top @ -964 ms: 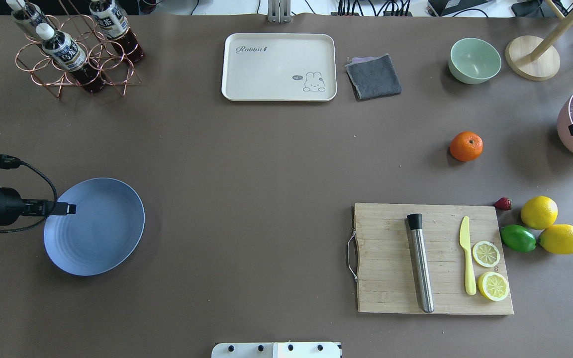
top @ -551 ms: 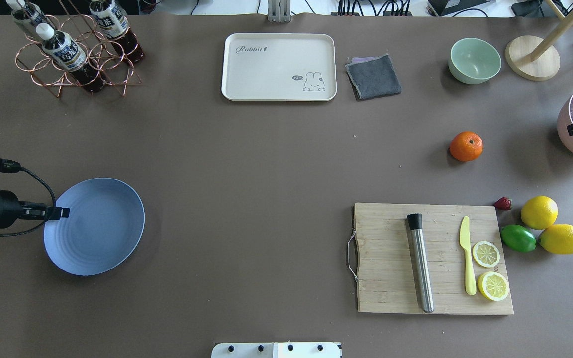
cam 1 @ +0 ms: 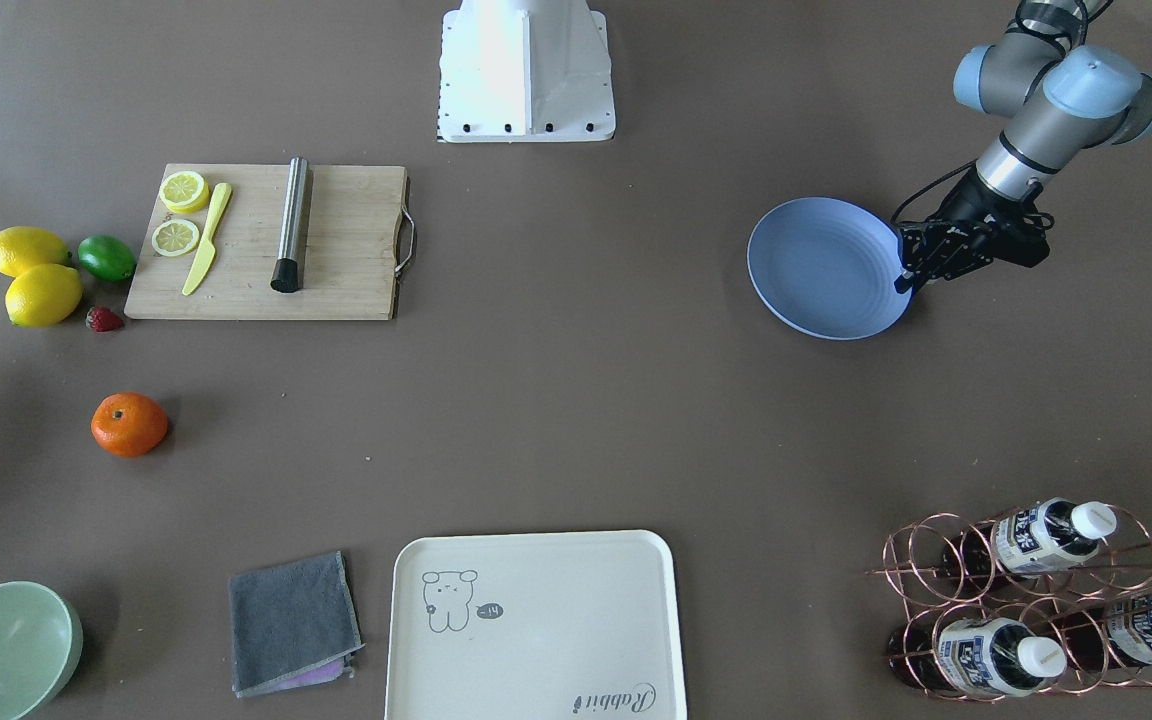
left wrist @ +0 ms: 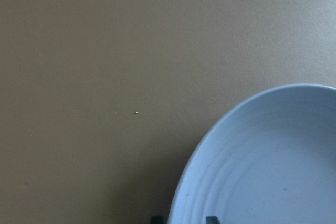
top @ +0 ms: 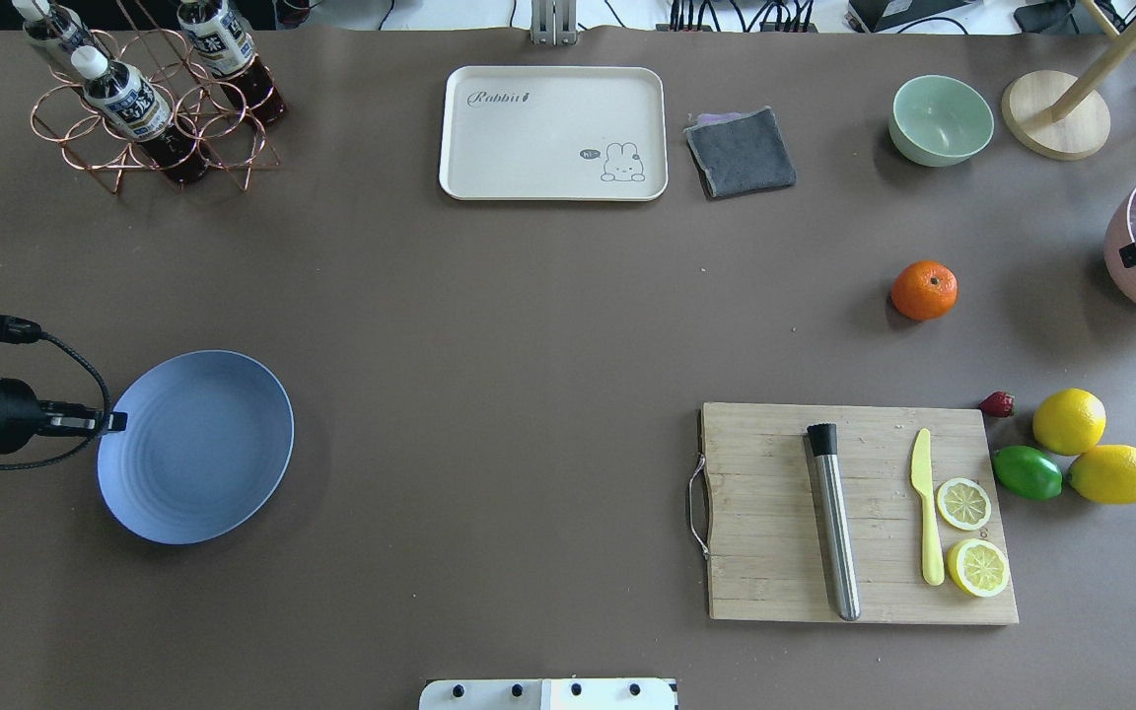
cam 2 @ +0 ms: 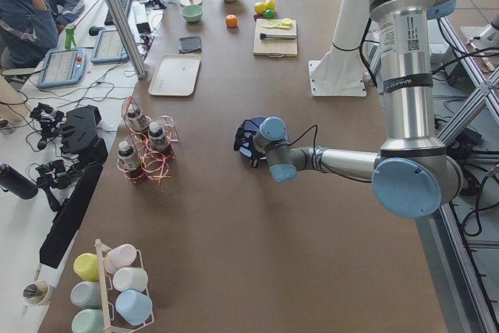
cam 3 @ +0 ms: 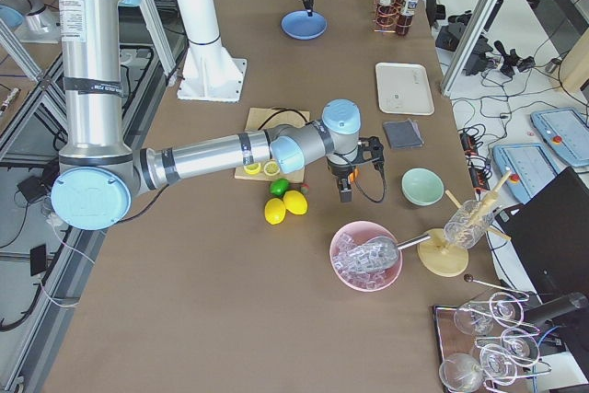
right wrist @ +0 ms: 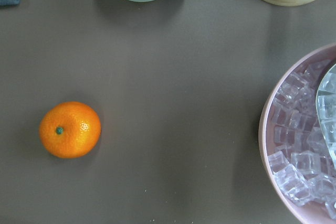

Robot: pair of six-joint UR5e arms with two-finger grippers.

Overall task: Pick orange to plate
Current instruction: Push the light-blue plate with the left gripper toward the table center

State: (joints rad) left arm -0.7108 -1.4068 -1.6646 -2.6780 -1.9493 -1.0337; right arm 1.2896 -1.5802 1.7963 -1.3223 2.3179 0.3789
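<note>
Could send the orange point(top: 924, 290) rolling toward the strawberry point(top: 997, 403) and lemons point(top: 1069, 421) with an off-centre pinch. Lies free on bare surface, well apart from the plate point(top: 195, 447). Cannot tell the spread of the right claw point(cam 3: 343, 192) near the ice bowl point(right wrist: 265, 129), nor of the left claw point(top: 114, 422) straddling the plate's rim. Plenty of open surface between for the carry.

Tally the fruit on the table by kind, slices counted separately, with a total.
Round bright-orange orange: 1
Whole yellow lemons: 2
Green oval lime: 1
Small red strawberry: 1
Round yellow lemon slices: 2
Total: 7
</note>
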